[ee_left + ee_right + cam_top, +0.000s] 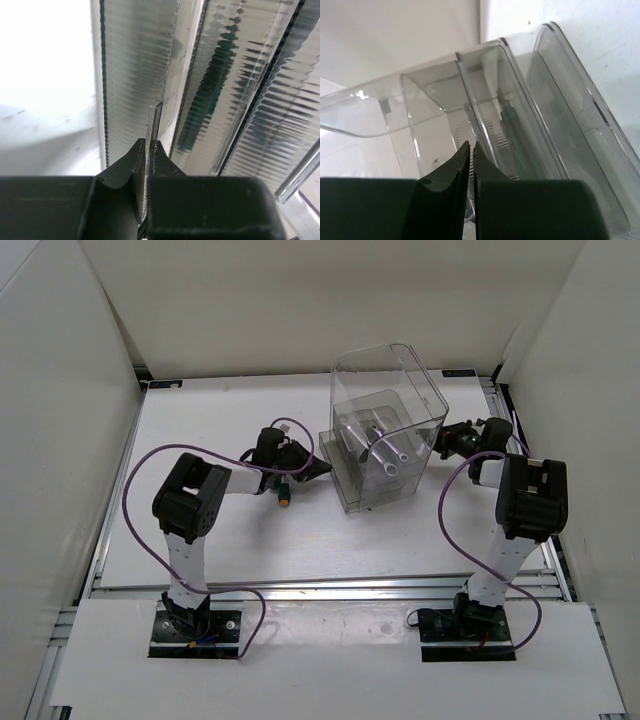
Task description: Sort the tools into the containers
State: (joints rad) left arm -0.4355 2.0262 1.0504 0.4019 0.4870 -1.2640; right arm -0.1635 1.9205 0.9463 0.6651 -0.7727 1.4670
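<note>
Beside the clear bin (420, 380), left hand (150, 145) clamped on its thin wall edge, right hand (471, 146) opposite, pressed closed.

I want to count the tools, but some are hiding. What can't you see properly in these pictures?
- Left wrist view: a green tool is smeared by the bin's ribbed wall; which tool, cannot tell.
- Right wrist view: a green shape inside is blurred by clear walls.
- Top view: an orange-tipped thing by the left arm is too small to name; silver tools in the bin glare, uncountable.
</note>
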